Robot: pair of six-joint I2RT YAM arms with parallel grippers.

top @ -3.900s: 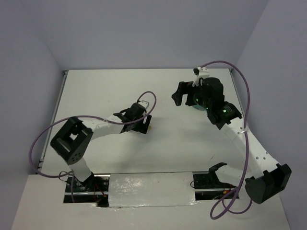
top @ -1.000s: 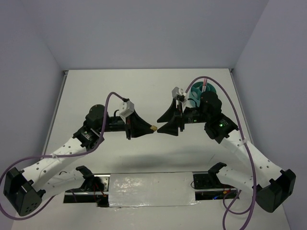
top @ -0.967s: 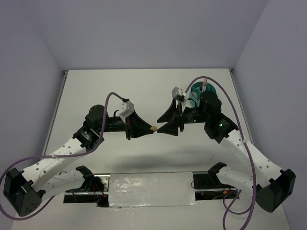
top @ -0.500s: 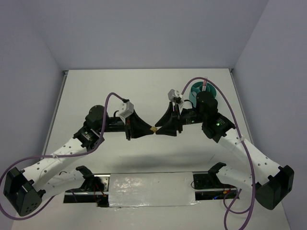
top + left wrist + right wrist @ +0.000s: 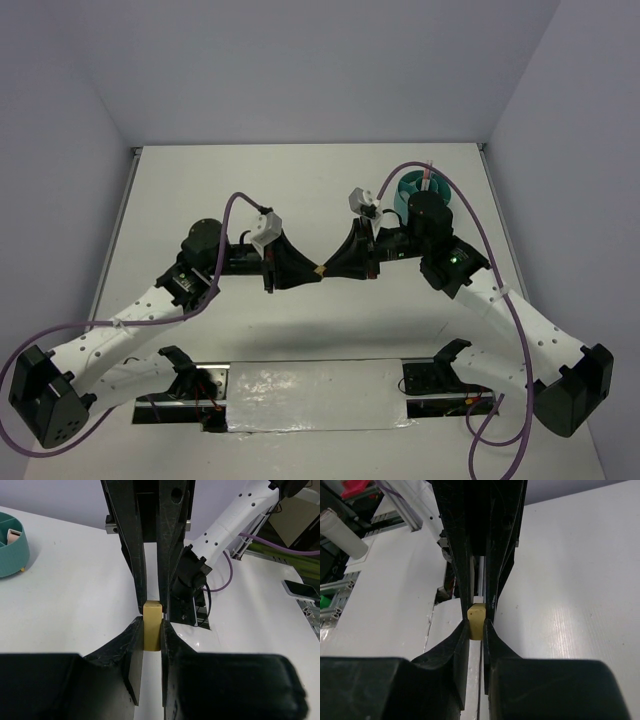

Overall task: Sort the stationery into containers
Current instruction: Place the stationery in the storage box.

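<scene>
A small tan block [image 5: 320, 270] hangs in the air above the middle of the table, pinched from both sides. My left gripper [image 5: 315, 271] comes in from the left and is shut on the block [image 5: 151, 630]. From the right, my right gripper [image 5: 326, 270] meets it tip to tip, its jaws also closed against the block [image 5: 476, 621]. In the left wrist view the right gripper's black fingers [image 5: 135, 555] stand just beyond the block. The teal organiser cup [image 5: 408, 190] sits behind the right arm with a thin pink pen [image 5: 428, 176] standing in it.
The cup [image 5: 11, 542] appears at the far left of the left wrist view, with a pinkish item in one compartment. Purple cables loop over both arms. A shiny plate [image 5: 315, 395] lies at the near edge between the arm bases.
My right gripper has moved left onto the tan block and closed its jaws on it. The left gripper has closed on the block and lifted it well above the table.
</scene>
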